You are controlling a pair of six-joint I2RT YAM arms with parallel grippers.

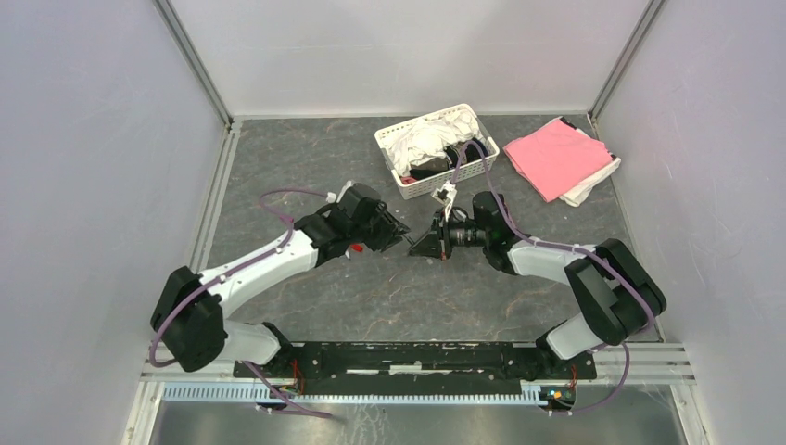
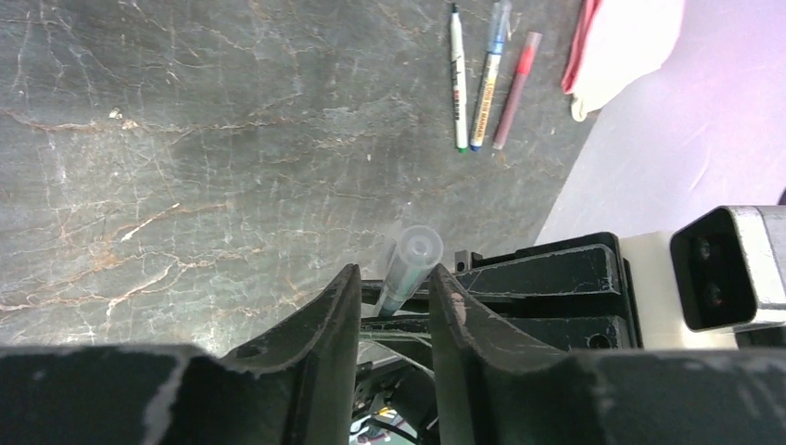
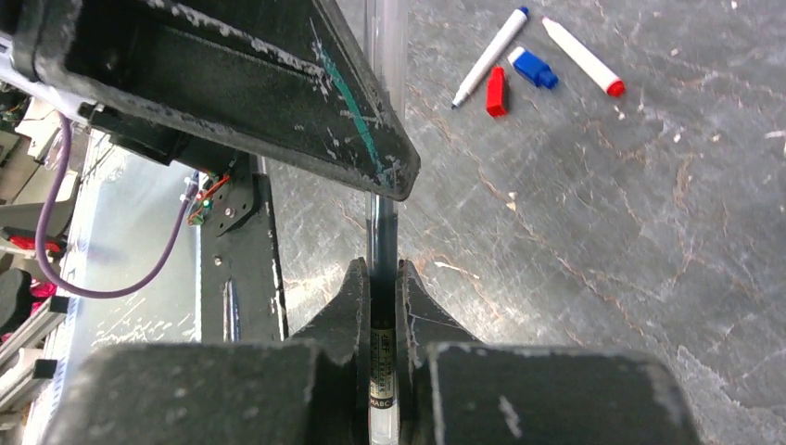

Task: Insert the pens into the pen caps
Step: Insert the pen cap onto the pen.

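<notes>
Right claw (image 3: pixel 381 274) pinches a dark pen (image 3: pixel 382 371) by its barrel, aimed straight ahead at the clear cap (image 2: pixel 409 264). Left claw (image 2: pixel 394 286) is opening around it, lining up both for insertion.

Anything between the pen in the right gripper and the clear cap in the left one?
Nothing visible. The pen runs straight from the right gripper toward the clear cap between the left gripper's open fingers; one left finger hides the meeting point from the right wrist camera.
</notes>
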